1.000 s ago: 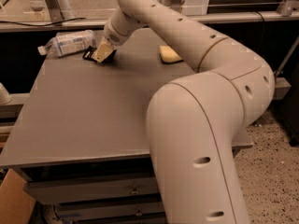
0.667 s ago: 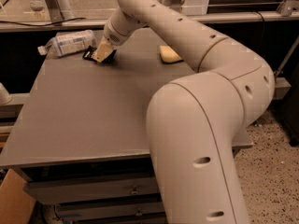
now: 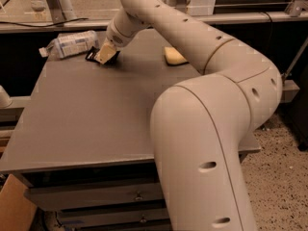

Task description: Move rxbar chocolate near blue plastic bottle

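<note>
The rxbar chocolate [image 3: 91,56] is found on the bench [image 3: 96,124] close to the far left corner, and only parts of its black wrapper are seen, at either side of the gripper [image 3: 106,53]. The gripper is set down directly on the bar, touching it; whether the bar is pinched or merely pressed cannot be told. The blue plastic bottle [image 3: 72,43] is laid on its side just beside the bar, nearer the far left corner, with its narrow end turned toward the left edge. A yellow sponge [image 3: 174,56] is placed along the far edge, well apart from the bar. The arm is stretched in from the near right corner across the bench.
</note>
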